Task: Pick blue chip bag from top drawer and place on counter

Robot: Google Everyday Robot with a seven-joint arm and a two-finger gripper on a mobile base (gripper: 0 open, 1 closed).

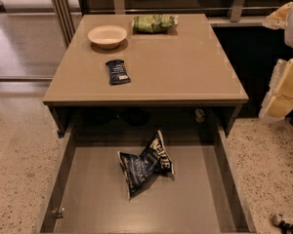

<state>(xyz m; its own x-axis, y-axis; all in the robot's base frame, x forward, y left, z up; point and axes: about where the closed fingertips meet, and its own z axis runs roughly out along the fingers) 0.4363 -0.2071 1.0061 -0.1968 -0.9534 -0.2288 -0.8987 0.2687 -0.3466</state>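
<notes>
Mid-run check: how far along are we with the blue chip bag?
Done: the top drawer stands open. In hand: nothing yet; the gripper is at the upper right edge of view, outside the drawer, apart from the blue chip bag lying on the drawer floor. Left: reach in, grasp it, lift it and set it on the counter.

We see the blue chip bag (145, 167) as crinkled, glossy foil that catches light on its creases. The top drawer (88, 199) has a smooth, matt grey bottom. The counter (176, 67) is smooth and tan with a soft sheen. The bowl (107, 35) looks matt and off-white, while the green bag (154, 23) and the small dark-blue packet (117, 71) are shiny film. The floor (19, 155) is polished speckled stone. The gripper (287, 222), high at the right edge beside the counter, looks like pale plastic.
</notes>
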